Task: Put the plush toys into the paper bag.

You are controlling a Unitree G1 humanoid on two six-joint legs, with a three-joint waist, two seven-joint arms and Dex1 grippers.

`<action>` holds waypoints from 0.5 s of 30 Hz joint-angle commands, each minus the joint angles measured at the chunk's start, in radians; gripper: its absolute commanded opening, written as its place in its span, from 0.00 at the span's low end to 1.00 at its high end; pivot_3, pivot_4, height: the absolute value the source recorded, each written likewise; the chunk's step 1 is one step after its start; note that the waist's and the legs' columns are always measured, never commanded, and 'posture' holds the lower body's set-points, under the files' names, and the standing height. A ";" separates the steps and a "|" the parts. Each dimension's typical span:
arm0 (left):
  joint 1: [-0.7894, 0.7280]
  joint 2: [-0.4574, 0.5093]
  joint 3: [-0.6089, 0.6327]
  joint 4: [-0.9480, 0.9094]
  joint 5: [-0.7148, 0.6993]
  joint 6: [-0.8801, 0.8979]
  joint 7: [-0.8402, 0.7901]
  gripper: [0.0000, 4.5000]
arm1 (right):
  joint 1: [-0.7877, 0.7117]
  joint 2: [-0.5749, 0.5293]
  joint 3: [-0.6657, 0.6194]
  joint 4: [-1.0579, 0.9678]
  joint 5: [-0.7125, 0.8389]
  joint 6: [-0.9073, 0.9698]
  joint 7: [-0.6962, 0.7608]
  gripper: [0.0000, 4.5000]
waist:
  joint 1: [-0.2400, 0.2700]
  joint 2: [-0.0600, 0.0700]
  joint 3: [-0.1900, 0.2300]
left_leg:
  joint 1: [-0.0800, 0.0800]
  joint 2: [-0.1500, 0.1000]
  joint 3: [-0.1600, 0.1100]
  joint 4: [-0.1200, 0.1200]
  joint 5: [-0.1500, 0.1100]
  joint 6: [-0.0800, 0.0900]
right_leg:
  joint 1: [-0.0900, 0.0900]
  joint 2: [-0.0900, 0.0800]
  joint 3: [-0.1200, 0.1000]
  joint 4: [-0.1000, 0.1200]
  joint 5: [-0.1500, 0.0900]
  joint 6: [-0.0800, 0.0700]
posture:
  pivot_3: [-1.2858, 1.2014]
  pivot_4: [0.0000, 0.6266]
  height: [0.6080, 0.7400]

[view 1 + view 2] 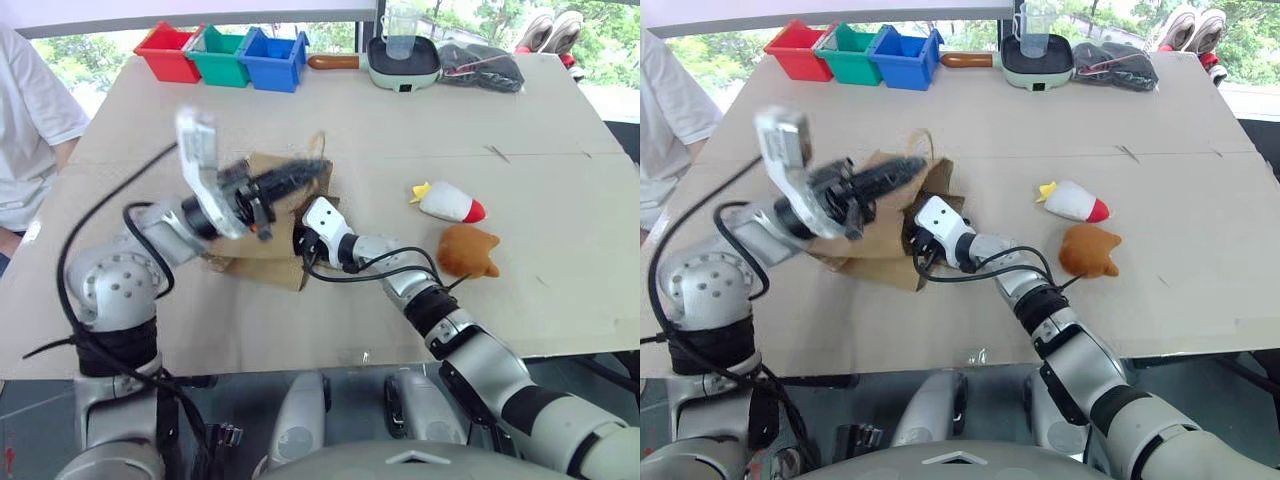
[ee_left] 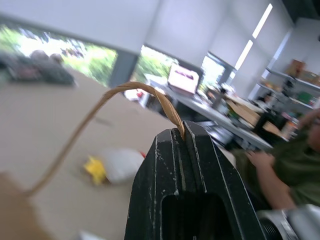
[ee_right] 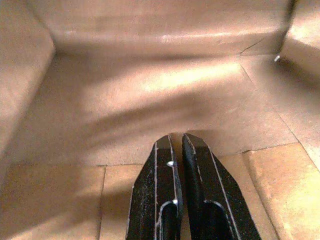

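A brown kraft paper bag (image 1: 262,262) lies on its side near the middle of the broad tan table (image 1: 560,120), its mouth turned toward the right edge. The left gripper (image 2: 181,136) has its two black fingers pressed fully together on one twisted tan paper loop handle (image 2: 125,92), holding it lifted above the bag. The right gripper (image 3: 181,142) reaches into the bag's mouth; its fingers are closed against each other with nothing between them, and the brown paper walls of the bag surround them.

Both plush toys rest on the table to the right of the bag, apart from it and outside it. The white rocket-shaped plush toy with red tip and yellow tail (image 1: 447,202) lies farther from the near edge, and the fuzzy orange-brown rounded plush toy with pointed ears (image 1: 467,250) sits just beside it, nearer the robot.

Along the far edge stand a red plastic bin (image 1: 166,52), a green plastic bin (image 1: 220,56) and a blue plastic bin (image 1: 271,60) in a row, then a pale green electric pan with a wooden handle (image 1: 400,62) and a dark bundle (image 1: 480,66). A person in a white shirt (image 1: 25,125) stands at the left edge.
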 commanded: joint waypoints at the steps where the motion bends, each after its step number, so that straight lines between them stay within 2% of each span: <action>1: -0.006 0.025 0.053 -0.012 0.002 -0.033 0.009 0.00 | -0.002 0.044 -0.037 0.079 -0.016 0.048 -0.054 0.02 | 0.001 0.000 0.000 | 0.003 0.000 0.001 -0.001 0.000 0.000 | 0.002 0.000 0.001 0.000 0.000 0.000 | 0.52 0.24 1.00; 3: 0.009 0.031 0.057 -0.016 0.033 -0.055 0.013 0.00 | -0.007 0.043 -0.037 0.077 -0.020 0.048 -0.063 0.02 | 0.003 0.000 0.000 | 0.009 -0.001 0.001 -0.002 0.000 0.000 | 0.008 -0.001 0.000 -0.002 0.000 0.000 | 0.52 0.24 1.00; 12: 0.010 -0.039 0.048 -0.027 0.194 -0.227 0.103 0.00 | -0.001 0.034 0.009 0.093 -0.106 0.075 -0.164 0.02 | 0.010 0.000 0.000 | 0.009 -0.001 0.001 -0.002 0.000 0.000 | 0.008 -0.001 0.001 -0.002 0.000 0.000 | 0.52 0.24 1.00; 15: -0.021 -0.067 0.062 0.001 0.199 -0.259 0.127 0.00 | 0.009 0.026 0.018 0.079 -0.122 0.074 -0.170 0.02 | 0.010 0.000 -0.001 | 0.010 -0.001 0.001 -0.003 0.000 0.000 | 0.008 -0.001 0.001 -0.002 0.000 0.000 | 0.52 0.24 1.00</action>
